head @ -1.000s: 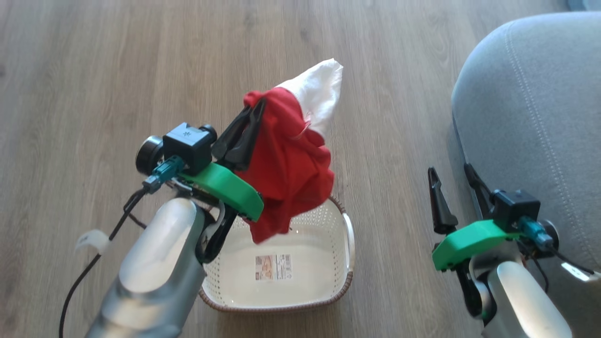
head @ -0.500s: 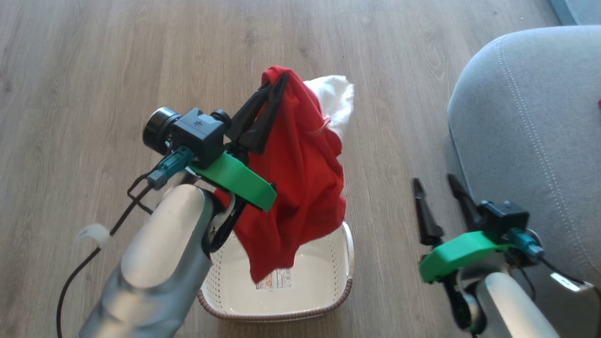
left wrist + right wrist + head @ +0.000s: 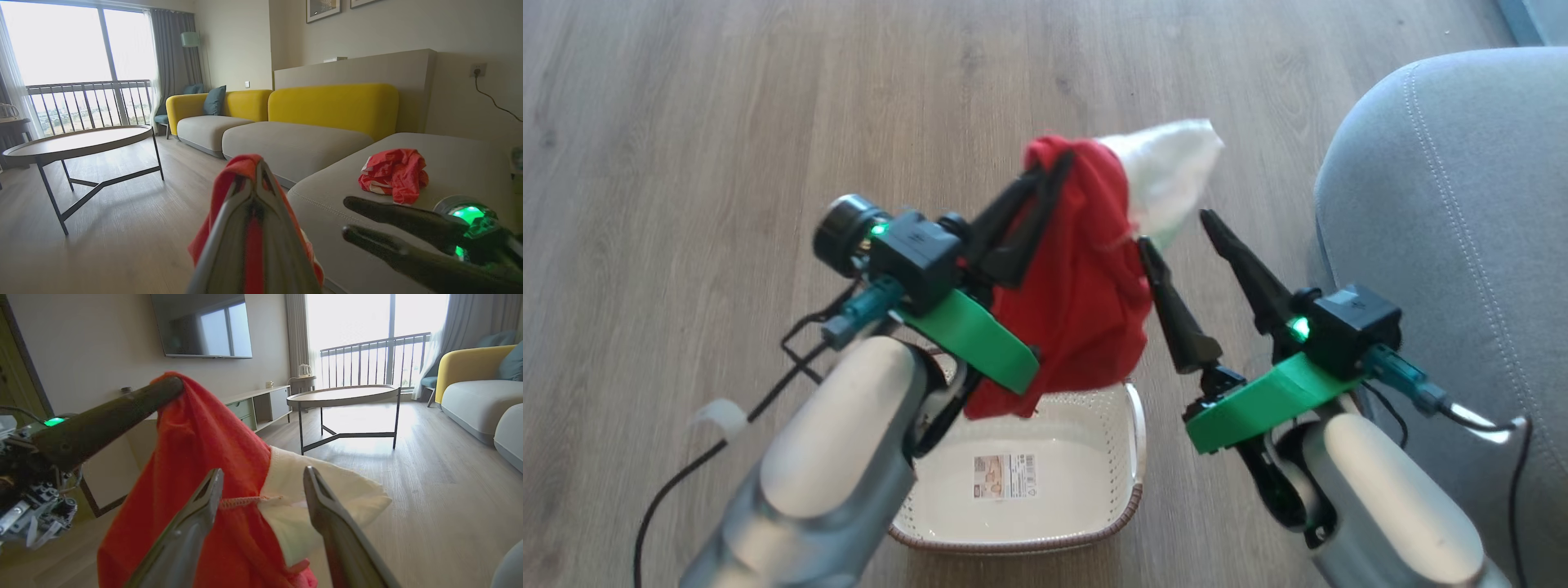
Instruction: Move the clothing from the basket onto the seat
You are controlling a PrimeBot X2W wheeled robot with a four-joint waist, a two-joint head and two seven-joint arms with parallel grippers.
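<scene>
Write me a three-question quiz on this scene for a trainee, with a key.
1. True or false: the left gripper is shut on the red and white garment, which hangs from it.
2. Pick one. The right gripper is: A) shut on that garment; B) open, its fingers aimed at that garment; C) shut and empty.
3. Fill in the blank: in the left wrist view, a second red garment lies crumpled on the grey ___.

Key: 1 true. 2 B. 3 seat.
</scene>
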